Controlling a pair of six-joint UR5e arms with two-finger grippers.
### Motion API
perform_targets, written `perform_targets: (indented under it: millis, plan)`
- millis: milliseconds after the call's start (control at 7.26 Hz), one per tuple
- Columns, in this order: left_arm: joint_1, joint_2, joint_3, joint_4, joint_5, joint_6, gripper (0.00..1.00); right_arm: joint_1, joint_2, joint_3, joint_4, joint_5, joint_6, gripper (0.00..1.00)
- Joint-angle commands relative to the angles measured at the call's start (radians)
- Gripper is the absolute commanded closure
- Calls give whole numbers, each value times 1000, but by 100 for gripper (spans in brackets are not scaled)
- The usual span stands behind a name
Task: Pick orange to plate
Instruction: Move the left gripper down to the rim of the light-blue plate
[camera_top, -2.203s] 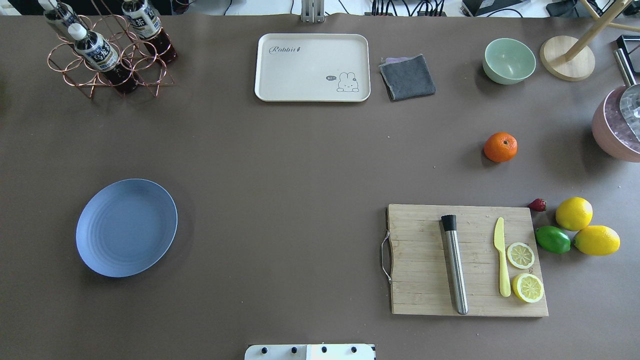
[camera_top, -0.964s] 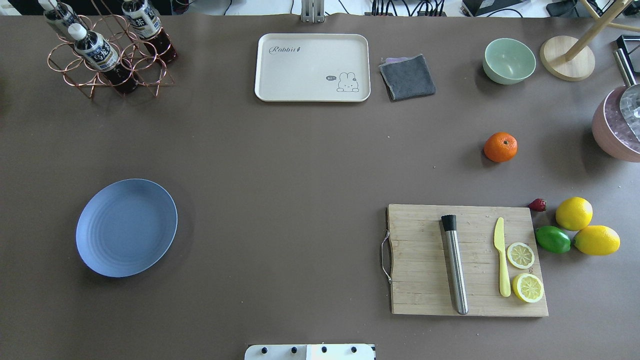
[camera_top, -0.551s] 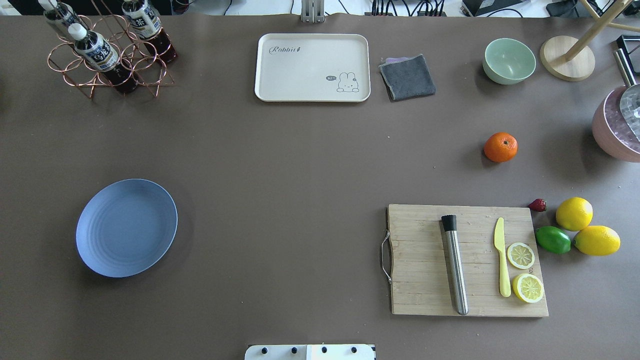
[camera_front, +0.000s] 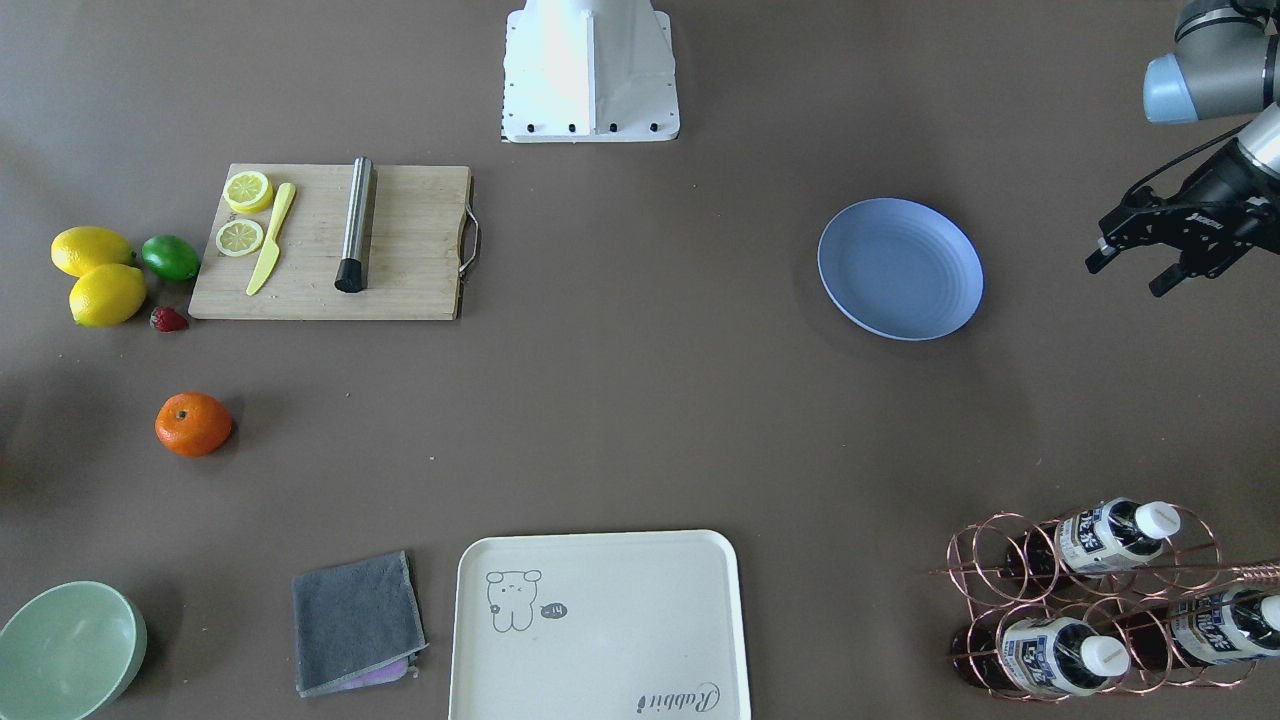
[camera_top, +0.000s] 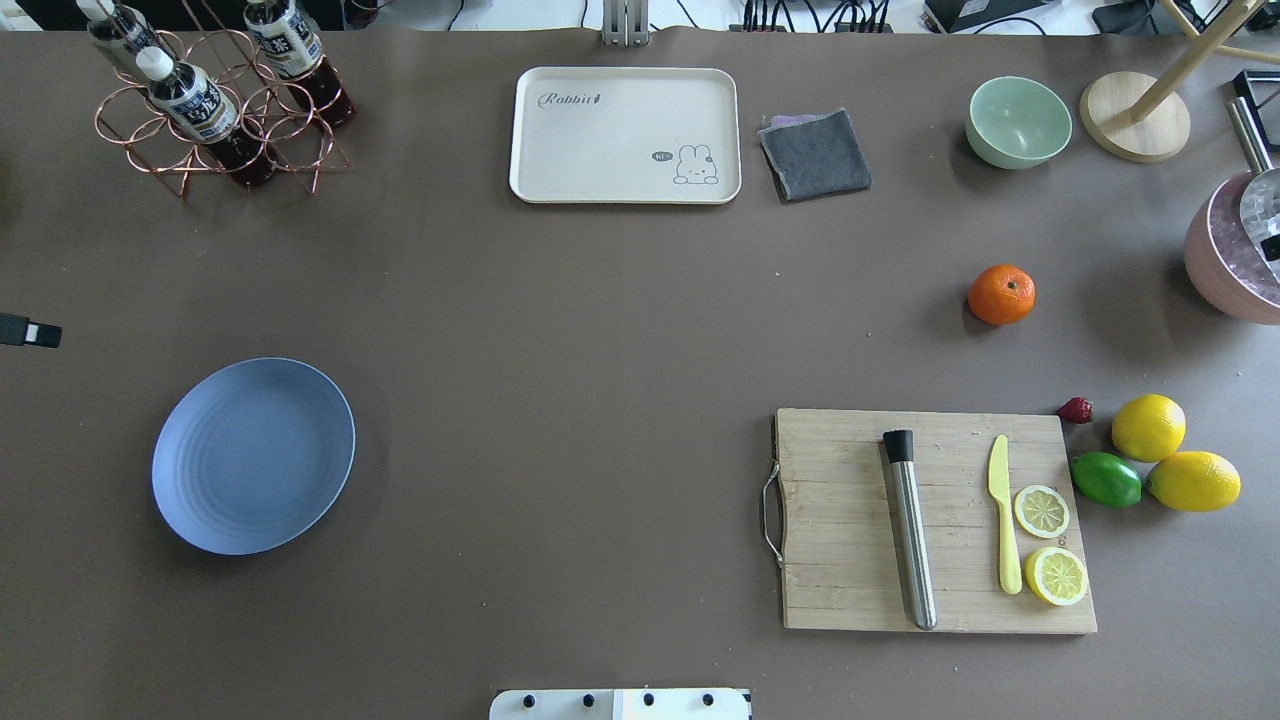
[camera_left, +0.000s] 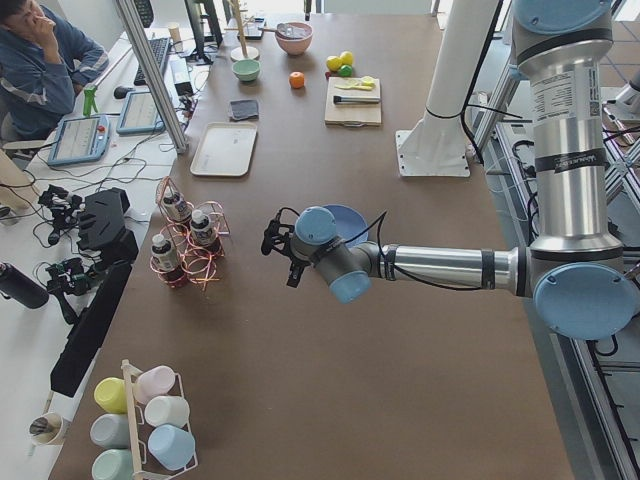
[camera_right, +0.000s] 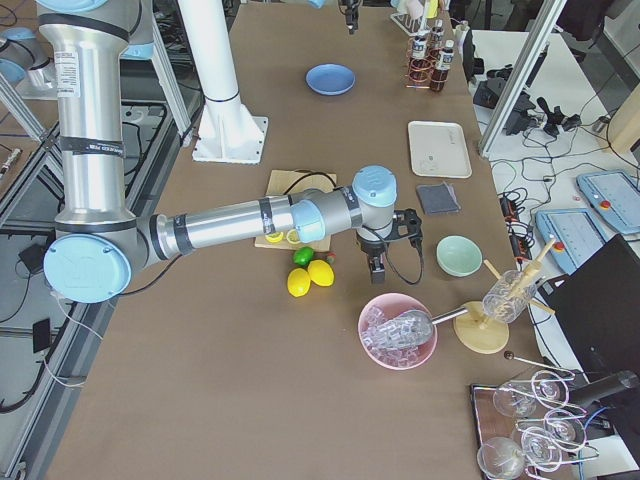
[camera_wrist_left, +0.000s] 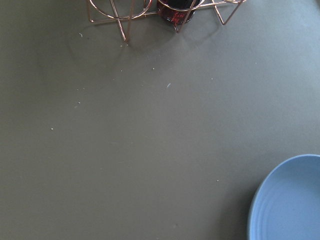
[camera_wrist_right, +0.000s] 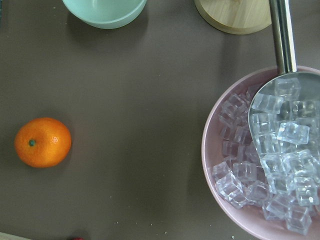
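Observation:
The orange (camera_top: 1001, 294) lies alone on the brown table at the right, beyond the cutting board; the right wrist view has the orange (camera_wrist_right: 43, 142) at its left. The pale blue plate (camera_top: 253, 455) lies bare at the left, its rim (camera_wrist_left: 287, 202) cutting into the left wrist view's corner. My left gripper (camera_front: 1128, 275) hovers open and holding nothing, outward of the plate (camera_front: 900, 268). Only a fingertip (camera_top: 30, 332) of it crosses the overhead view's left edge. My right gripper (camera_right: 383, 250) hangs between the orange and the ice bowl; it is open.
A pink bowl of ice (camera_wrist_right: 207, 150) with a metal scoop sits right of the orange. The cutting board (camera_top: 840, 520) carries a muddler, knife and lemon slices, with two lemons (camera_top: 1148, 427) and a lime beside it. Green bowl (camera_top: 1018, 120), tray (camera_top: 624, 135), cloth, bottle rack (camera_top: 215, 110) line the far side.
A left fingertip has come into the overhead view at its left edge, and a dark sliver shows at the right edge over the ice bowl. Orange and plate have not moved.

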Motion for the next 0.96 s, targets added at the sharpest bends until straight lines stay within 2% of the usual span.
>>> perform_targets:
  millis: [0,275,413,551,688,826]
  plan:
    - [199,-7,2,-79,172,-205,2,-54,-8,0,76,-18,94,0]
    - [347,-4,4,-129,312,-322,3,-57,-8,0,77,-18,94,0]
    - [373,-1,4,-135,341,-326,3,-57,-8,0,78,-18,94,0]
    - [375,2,8,-135,342,-323,8,-59,-8,0,78,-18,94,0]
    - [377,4,13,-133,342,-311,16,-60,-8,0,78,-18,94,0]
    - [377,11,13,-133,340,-273,37,-62,-6,-1,78,-18,94,0]
